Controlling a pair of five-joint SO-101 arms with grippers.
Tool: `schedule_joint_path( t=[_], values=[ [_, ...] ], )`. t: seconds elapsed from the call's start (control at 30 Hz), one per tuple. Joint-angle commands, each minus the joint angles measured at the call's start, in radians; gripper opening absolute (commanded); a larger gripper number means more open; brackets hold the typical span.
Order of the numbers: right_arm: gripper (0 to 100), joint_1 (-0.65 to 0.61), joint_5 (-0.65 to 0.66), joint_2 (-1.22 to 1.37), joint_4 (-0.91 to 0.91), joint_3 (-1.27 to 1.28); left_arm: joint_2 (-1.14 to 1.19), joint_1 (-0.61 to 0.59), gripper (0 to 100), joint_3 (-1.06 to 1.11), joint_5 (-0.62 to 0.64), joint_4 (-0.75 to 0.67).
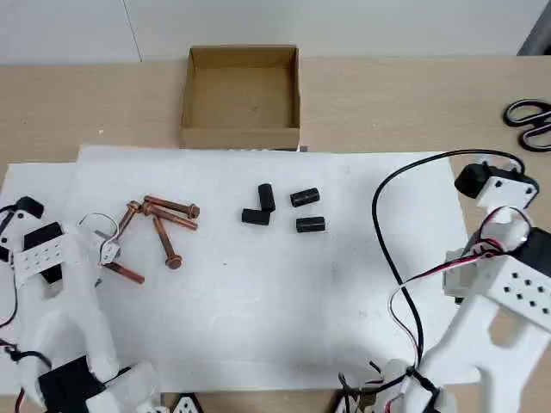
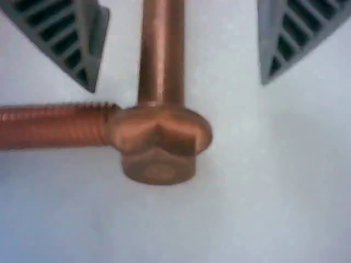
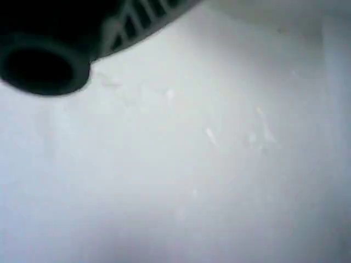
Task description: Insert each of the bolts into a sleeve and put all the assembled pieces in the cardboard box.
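While bolts (image 1: pixel 172 206) and sleeves (image 1: pixel 305 197) lie outside it, cardboard box (image 1: pixel 239 138), floor showing

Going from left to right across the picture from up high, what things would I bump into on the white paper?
left arm → copper bolts → black sleeves → right arm

A pale wooden counter (image 1: pixel 387 95) runs the full width. A white sheet (image 1: pixel 258 301) covers its near part, leaving bare wood along the far edge. Behind that far edge stands a plain white wall (image 1: pixel 362 26) with one thin slanting seam. Black-handled scissors (image 1: pixel 527 123) lie at the counter's right edge. The light is soft and even, and shadows are faint.
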Motion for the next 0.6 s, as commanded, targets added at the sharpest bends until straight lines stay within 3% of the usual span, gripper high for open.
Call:
schedule_joint_path(
  t=[0.0, 0.3, 0.57],
  values=[
    [0.4, 0.005, 0.009, -0.035, 0.019, -0.005, -0.005, 0.015, 19, -0.012, -0.005, -0.023],
    [0.4, 0.005, 0.009, -0.035, 0.019, -0.005, 0.002, 0.060, 19, 0.007, 0.002, -0.087],
    [0.4, 0.005, 0.009, -0.035, 0.019, -0.005, 0.173, 0.054, 19, -0.031, 0.000, -0.071]
  ],
)
